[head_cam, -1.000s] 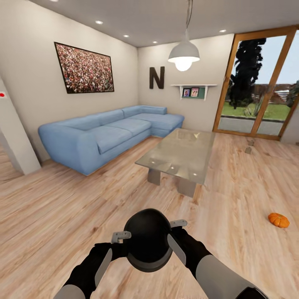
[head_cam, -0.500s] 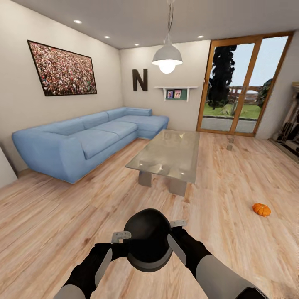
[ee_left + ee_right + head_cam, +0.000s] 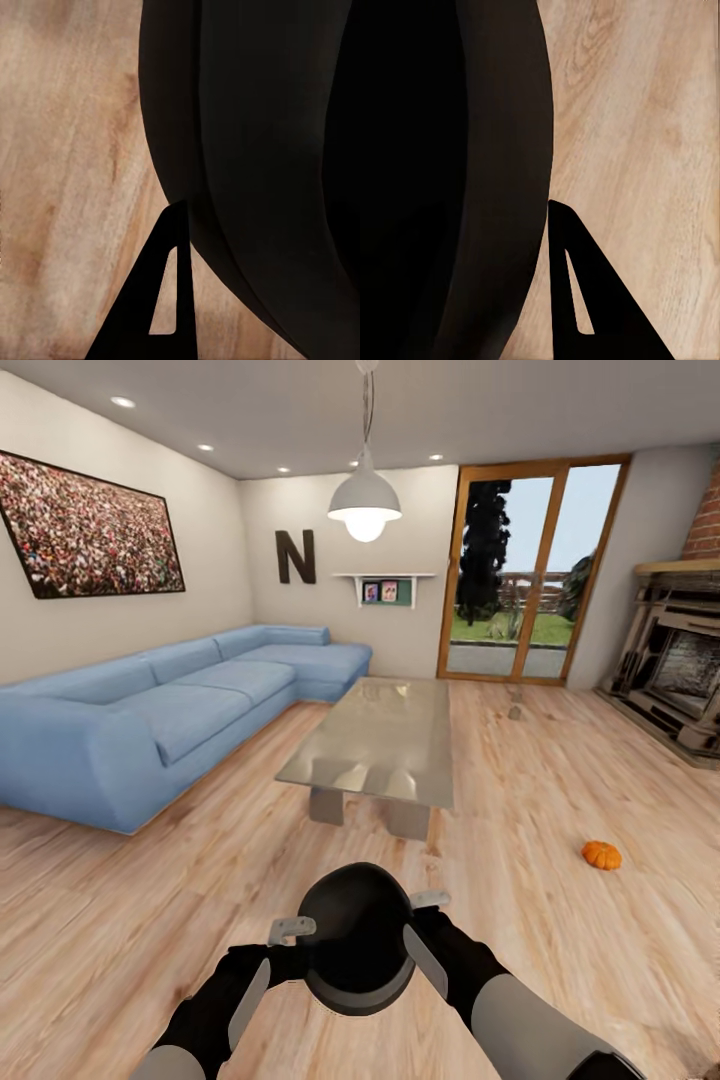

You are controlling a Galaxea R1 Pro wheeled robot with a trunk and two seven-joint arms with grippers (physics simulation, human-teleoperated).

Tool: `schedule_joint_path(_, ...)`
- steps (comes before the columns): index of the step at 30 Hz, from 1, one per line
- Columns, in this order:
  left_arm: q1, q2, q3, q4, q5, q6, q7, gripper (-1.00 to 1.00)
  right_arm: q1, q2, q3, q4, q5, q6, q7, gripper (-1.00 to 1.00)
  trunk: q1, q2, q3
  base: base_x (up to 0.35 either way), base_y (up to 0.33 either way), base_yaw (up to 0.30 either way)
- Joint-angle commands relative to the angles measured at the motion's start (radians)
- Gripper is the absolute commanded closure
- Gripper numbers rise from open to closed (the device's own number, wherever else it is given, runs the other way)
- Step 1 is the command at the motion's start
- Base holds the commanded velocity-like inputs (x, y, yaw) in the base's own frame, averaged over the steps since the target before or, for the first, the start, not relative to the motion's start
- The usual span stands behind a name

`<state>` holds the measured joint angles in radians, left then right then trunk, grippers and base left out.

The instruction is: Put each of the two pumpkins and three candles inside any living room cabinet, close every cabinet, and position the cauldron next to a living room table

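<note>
Reaching forward, left gripper (image 3: pixel 283 932) and right gripper (image 3: pixel 428 901) clamp the black cauldron (image 3: pixel 356 937) between them.

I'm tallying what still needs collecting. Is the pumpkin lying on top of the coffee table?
No, the pumpkin sits on the wooden floor, well apart from the coffee table.

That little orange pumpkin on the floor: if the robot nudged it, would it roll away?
Probably a little. The pumpkin looks rounded but squat and ribbed, so it would likely wobble and settle rather than roll far. The wooden floor around it looks smooth and bare, so a push might slide it. It seems small and rigid, so likely light to lift.
</note>
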<state>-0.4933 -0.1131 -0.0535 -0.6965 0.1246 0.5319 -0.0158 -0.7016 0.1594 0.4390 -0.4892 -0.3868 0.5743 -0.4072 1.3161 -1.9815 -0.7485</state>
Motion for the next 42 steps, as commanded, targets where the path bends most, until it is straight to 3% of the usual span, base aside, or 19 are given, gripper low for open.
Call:
schedule_joint_path(1, -0.001, 0.0, -0.003, 0.0, 0.047, 0.006, -0.003, 1.0, -0.001, 0.012, 0.02, -0.031, -0.025, -0.01, 0.016, 1.0, 0.0, -0.001, 0.0, 0.239, 0.214, -0.255)
schedule_joint_path(33, -0.001, 0.0, -0.003, -0.001, 0.047, 0.006, -0.003, 1.0, -0.001, 0.012, 0.02, -0.031, -0.025, -0.013, 0.016, 1.0, 0.0, -0.001, 0.028, 0.201, 0.206, -0.253)
schedule_joint_path(42, -0.001, 0.0, -0.003, 0.0, 0.047, 0.006, -0.003, 1.0, -0.001, 0.012, 0.02, -0.031, -0.025, -0.013, 0.016, 1.0, 0.0, -0.001, 0.029, 0.16, 0.186, -0.048)
